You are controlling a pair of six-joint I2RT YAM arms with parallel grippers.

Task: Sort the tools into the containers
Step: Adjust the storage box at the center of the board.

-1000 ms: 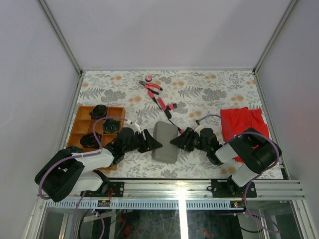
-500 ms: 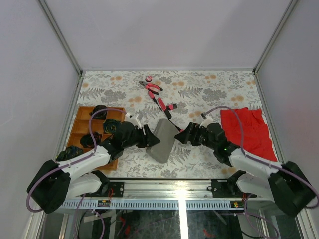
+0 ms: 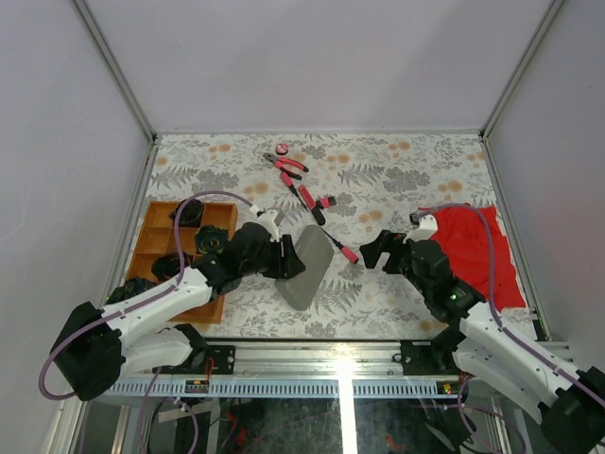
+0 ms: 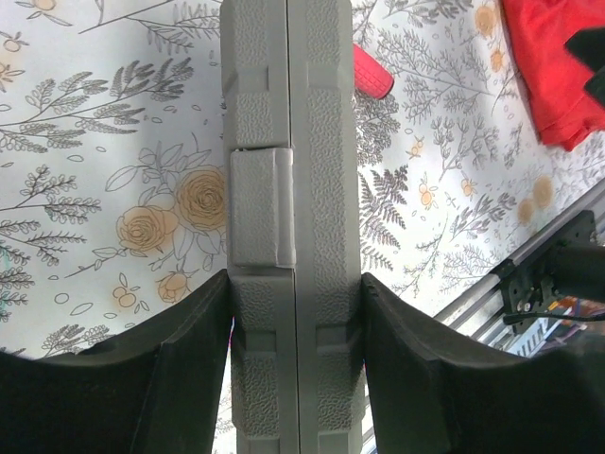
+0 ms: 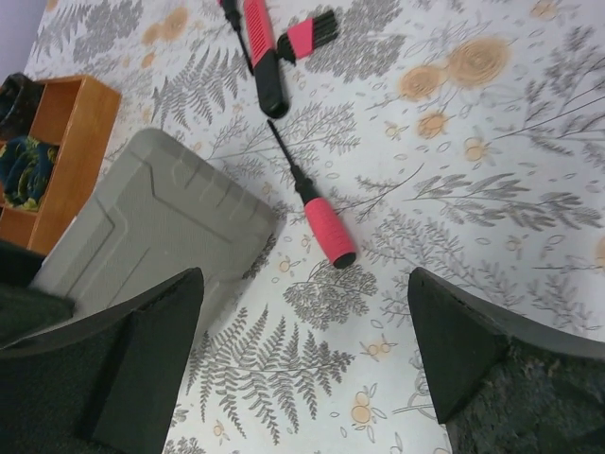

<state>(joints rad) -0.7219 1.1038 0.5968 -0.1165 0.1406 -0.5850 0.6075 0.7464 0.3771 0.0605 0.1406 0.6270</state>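
Note:
The closed grey case (image 3: pixel 308 268) is pinched edge-on between my left gripper's (image 3: pixel 289 259) fingers and tilts up off the table; in the left wrist view the case (image 4: pixel 293 180) fills the gap of the gripper (image 4: pixel 295 288). My right gripper (image 3: pixel 374 250) hangs open and empty to the right of the case, seen as gripper (image 5: pixel 302 307) over bare tablecloth. A pink-handled screwdriver (image 3: pixel 340 249) (image 5: pixel 317 222) lies between case and right gripper. Pliers (image 3: pixel 286 163), a pink disc (image 3: pixel 282 148) and two short tools (image 3: pixel 307 197) (image 3: pixel 326 201) lie farther back. The wooden tray (image 3: pixel 151 248) stands at the left.
A red cloth (image 3: pixel 477 248) lies at the right, beside my right arm. Dark items (image 3: pixel 210 238) fill some tray compartments. The frame rail (image 3: pixel 340 357) runs along the near edge, and walls close in the floral tablecloth on three sides.
My right gripper has opened, let go of the case and drawn back to the right. The left gripper keeps its hold and has tilted the case up and turned it.

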